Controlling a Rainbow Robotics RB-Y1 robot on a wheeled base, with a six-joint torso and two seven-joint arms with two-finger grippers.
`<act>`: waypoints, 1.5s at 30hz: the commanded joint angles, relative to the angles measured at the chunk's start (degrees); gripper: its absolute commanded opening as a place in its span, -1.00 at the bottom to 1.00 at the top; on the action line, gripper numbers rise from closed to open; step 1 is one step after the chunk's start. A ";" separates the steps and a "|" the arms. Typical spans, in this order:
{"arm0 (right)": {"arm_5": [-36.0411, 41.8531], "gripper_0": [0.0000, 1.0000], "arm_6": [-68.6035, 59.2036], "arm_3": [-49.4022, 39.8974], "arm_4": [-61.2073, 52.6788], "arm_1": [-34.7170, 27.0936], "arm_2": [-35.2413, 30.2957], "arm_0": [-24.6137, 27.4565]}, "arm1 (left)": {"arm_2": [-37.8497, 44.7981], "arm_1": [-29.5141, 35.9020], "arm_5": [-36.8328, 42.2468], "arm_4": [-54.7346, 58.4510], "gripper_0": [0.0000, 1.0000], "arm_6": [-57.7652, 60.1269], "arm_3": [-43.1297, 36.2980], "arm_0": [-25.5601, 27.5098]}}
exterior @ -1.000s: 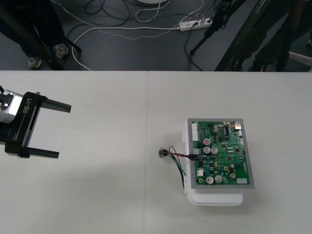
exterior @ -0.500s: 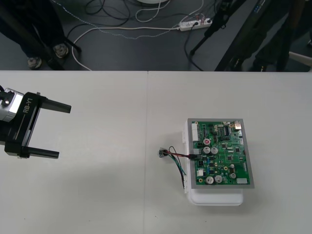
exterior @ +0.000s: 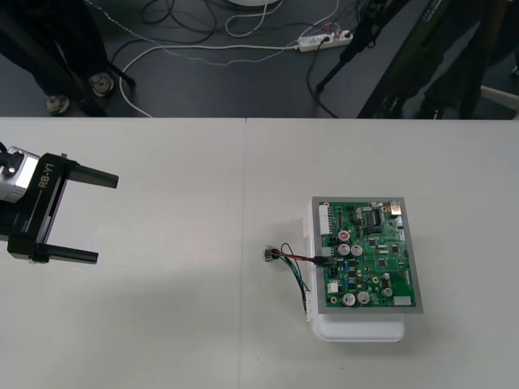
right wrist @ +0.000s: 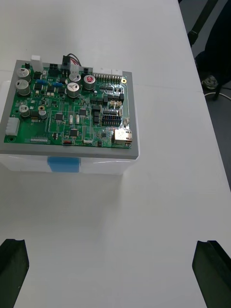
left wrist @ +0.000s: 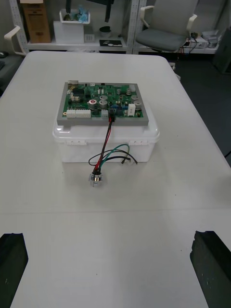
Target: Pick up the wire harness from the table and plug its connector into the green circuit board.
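On the light desk the wire harness is sitting plugged into the green circuit board, socket lying beside it; left pincer is hovering released well apart from it, right pincer released well apart from it too.

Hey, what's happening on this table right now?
Nothing is being handled just now. The wire harness looks plugged in: its black plug sits at the green circuit board's edge, and its wires loop down to the metal socket lying on the table beside the white base. The left tool waits open at the table's left side, far from the board. The right tool hangs open on the board's other side, holding nothing.
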 commanded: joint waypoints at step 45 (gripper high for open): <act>-0.39 1.00 0.52 -1.34 0.27 -3.13 0.69 0.92 | 1.68 2.62 -1.71 0.16 1.00 3.92 -1.23 0.83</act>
